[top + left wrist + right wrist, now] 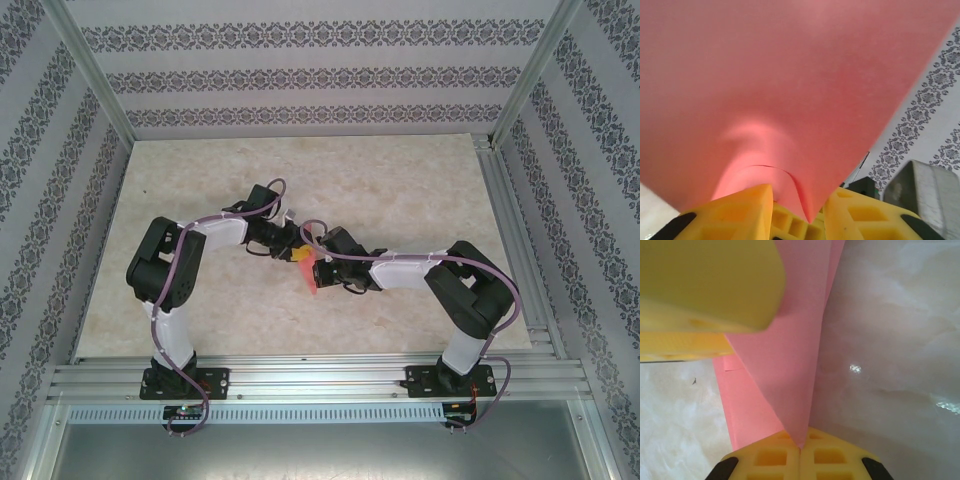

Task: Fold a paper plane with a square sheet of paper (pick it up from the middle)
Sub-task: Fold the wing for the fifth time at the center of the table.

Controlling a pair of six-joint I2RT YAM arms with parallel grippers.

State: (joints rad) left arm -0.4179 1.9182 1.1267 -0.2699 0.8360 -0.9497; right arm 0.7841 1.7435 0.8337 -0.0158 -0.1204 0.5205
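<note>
**Pink paper held between both arms, mid-fold**

The pink paper [309, 275] hangs over the middle of the table [400, 180], right where the two arms meet, doubled into layers along a long crease. The right gripper [800, 446] has its fingers clamped together on the pointed tip of a flap, probably to anchor the fold. The left gripper [802, 194] takes the paper into its gap from the other side. Its fingers stand apart, so I cannot tell whether they bite. It looks like a narrow pointed wedge, much like a dart already.

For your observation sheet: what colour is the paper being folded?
The paper is plain pink-red, clearest in the left wrist view.
</note>
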